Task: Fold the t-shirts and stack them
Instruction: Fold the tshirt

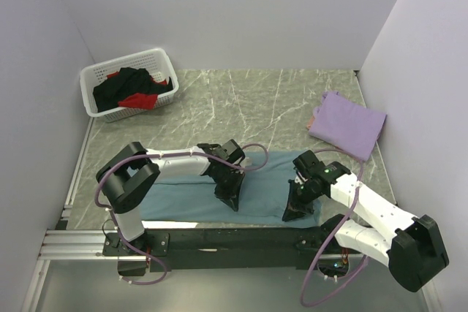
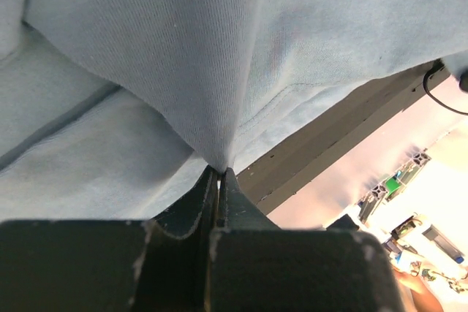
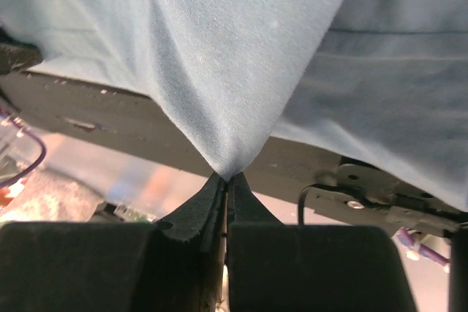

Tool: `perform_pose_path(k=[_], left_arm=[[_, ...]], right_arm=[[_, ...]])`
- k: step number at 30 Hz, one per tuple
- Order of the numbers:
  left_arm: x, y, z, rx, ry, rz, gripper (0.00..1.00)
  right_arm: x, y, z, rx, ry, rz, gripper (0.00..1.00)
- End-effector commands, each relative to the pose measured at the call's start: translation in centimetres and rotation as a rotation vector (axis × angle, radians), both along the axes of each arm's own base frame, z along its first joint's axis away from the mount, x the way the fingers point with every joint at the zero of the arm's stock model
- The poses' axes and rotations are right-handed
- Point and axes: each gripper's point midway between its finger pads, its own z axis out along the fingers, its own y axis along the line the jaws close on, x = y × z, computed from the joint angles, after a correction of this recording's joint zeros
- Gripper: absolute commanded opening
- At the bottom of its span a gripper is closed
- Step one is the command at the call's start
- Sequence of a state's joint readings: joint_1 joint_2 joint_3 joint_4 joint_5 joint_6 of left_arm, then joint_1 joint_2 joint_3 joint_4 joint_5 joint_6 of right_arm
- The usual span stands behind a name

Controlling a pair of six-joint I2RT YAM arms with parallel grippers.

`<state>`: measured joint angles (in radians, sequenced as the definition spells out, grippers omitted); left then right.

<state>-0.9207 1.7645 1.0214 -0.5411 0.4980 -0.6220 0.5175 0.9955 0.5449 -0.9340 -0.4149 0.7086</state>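
Observation:
A large teal-blue t-shirt [image 1: 263, 184] lies spread at the table's near edge. My left gripper [image 1: 230, 201] is shut on a pinch of its near edge, seen as cloth drawn into the jaws in the left wrist view [image 2: 219, 169]. My right gripper [image 1: 292, 213] is shut on another pinch of the same edge, shown in the right wrist view [image 3: 230, 174]. A folded lavender t-shirt [image 1: 348, 123] lies at the right. Black t-shirts [image 1: 124, 85] and a red t-shirt [image 1: 141, 100] sit in the basket.
A white slotted plastic basket [image 1: 164, 60] stands at the far left corner. The black rail [image 1: 219, 237] of the arm mount runs along the near edge, just below the shirt. Walls close in on three sides.

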Motion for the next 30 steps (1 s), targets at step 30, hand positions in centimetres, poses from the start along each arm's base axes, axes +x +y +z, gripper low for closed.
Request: perform_pose_path(k=[30], left_arm=[[0.9,0.9,2.2,0.019,-0.061,-0.018,0.08]], right_arm=[[0.5,-0.4,0.7,-0.062,-0.004,-0.060,0.00]])
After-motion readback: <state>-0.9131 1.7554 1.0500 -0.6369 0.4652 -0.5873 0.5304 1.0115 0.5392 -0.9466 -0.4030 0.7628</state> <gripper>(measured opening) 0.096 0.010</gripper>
